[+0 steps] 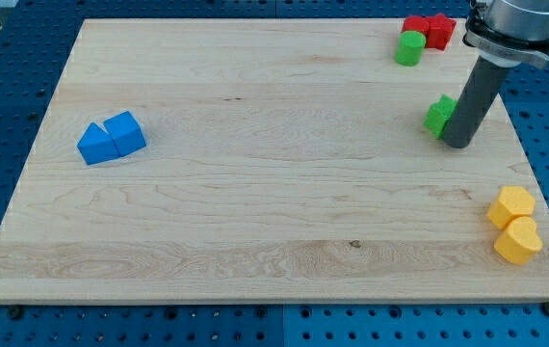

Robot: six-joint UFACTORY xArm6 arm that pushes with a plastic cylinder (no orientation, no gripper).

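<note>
- Camera view: my tip [457, 145] touches the green block [438, 115] on its right side, near the board's [255, 193] right edge.
- I have no fingers, so nothing is held.
- Pushed off-centre, the block could spin or slip away.

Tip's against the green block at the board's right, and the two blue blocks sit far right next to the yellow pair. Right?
Not quite. In the camera view, my tip is against the green block, but the two blue blocks sit at the view's left, far from the yellow pair at the lower right.
</note>
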